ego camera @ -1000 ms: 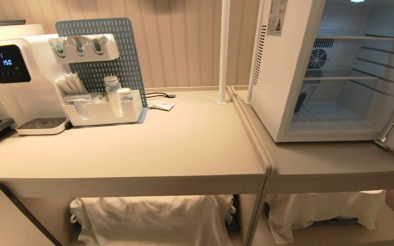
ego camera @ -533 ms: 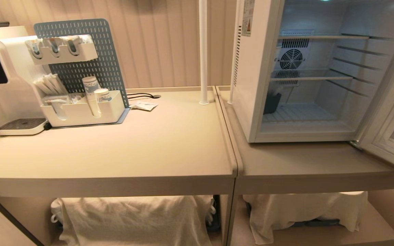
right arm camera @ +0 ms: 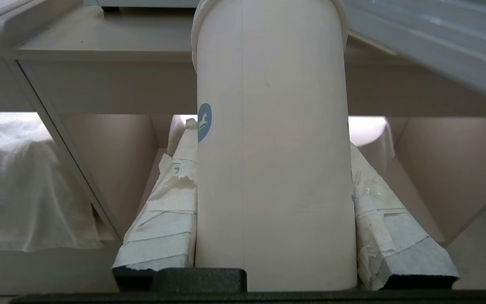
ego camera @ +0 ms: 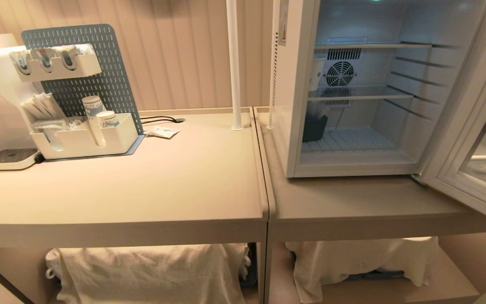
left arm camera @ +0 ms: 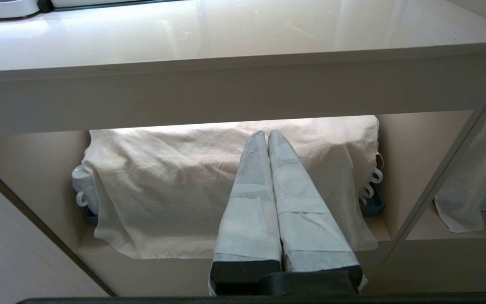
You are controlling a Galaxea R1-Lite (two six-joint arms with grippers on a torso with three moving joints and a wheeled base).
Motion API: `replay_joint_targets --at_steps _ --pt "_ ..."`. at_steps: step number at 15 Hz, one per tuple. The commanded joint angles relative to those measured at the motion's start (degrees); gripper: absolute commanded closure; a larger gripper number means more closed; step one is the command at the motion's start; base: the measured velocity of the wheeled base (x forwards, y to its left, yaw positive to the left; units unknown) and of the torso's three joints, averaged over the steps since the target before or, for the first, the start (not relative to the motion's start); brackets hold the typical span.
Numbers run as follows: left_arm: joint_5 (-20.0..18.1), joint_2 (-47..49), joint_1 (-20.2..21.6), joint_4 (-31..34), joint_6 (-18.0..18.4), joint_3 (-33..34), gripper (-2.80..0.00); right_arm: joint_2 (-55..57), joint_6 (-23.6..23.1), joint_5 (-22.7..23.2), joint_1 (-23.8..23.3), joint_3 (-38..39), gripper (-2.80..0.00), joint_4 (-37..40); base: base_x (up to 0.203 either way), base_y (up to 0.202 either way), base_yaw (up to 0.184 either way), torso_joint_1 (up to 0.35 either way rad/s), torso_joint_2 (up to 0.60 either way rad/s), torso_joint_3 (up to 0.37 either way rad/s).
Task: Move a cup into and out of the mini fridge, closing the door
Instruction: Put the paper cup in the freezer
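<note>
My right gripper (right arm camera: 270, 135) is shut on the cup (right arm camera: 272, 169), a white paper cup with a small blue print on its side, held upright between the taped fingers (right arm camera: 163, 219). It hangs low in front of the counter edge. The mini fridge (ego camera: 287, 105) stands on the right-hand counter with its inside lit. Its door (ego camera: 454, 126) is swung wide open to the right. My left gripper (left arm camera: 267, 134) is shut on nothing, below the counter's front edge and facing a cloth-covered shelf. Neither arm shows in the head view.
A white cup-like thing (ego camera: 317, 74) stands on the fridge's middle shelf, with a dark bin (ego camera: 314, 128) below it. On the left counter (ego camera: 163, 177) are an organiser with stacked cups (ego camera: 93, 114), a pegboard (ego camera: 78, 63) and a white pole (ego camera: 233, 63). Cloths (ego camera: 150, 270) cover the lower shelves.
The whole head view has slid to the left, so the camera has moved. The fridge's inside and its open door now show more fully, and the water dispenser has nearly left the picture.
</note>
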Motion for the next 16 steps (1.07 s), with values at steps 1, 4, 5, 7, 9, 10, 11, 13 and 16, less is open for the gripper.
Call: replay_joint_targets --at_steps 1,4,5,7,9,10,11,13,16 --pt "-0.11 -0.02 0.04 -0.06 -0.10 0.00 0.00 0.82 1.15 -0.11 0.06 -4.77 0.00 1.99 0.000 0.000 0.000 0.000 0.00 0.000" --pt "-0.11 -0.02 0.04 -0.06 -0.08 0.00 0.00 12.55 1.88 1.04 0.11 -27.31 0.00 17.07 0.000 0.000 0.000 0.000 0.00 0.000" --pt "-0.11 -0.02 0.04 -0.15 -0.11 0.00 0.00 19.67 2.08 1.59 0.12 -35.14 0.00 22.83 0.000 0.000 0.000 0.000 0.00 0.000" --pt "-0.11 -0.02 0.04 -0.15 -0.11 0.00 0.00 34.72 3.18 2.49 0.16 -48.07 0.00 32.38 0.000 0.000 0.000 0.000 0.00 0.000" --pt "-0.11 -0.02 0.04 -0.06 -0.11 0.00 0.00 48.91 4.20 3.12 0.18 -57.11 0.00 37.50 0.000 0.000 0.000 0.000 0.00 0.000" --pt "-0.11 -0.02 0.04 -0.07 -0.11 0.00 0.00 55.83 4.71 3.36 0.19 -61.68 0.00 39.51 0.000 0.000 0.000 0.000 0.00 0.000" --pt "-0.11 -0.02 0.04 -0.06 -0.11 0.00 0.00 62.19 5.14 3.60 0.22 -65.70 0.00 40.85 0.000 0.000 0.000 0.000 0.00 0.000" --pt "-0.11 -0.02 0.04 -0.06 -0.11 0.00 0.00 74.43 5.68 6.46 0.25 -71.99 0.00 42.04 0.000 0.000 0.000 0.000 0.00 0.000" --pt "-0.10 -0.02 0.04 -0.14 -0.11 0.00 0.00 90.33 5.88 12.76 -0.23 -75.97 0.00 31.75 0.000 0.000 0.000 0.000 0.00 0.000"
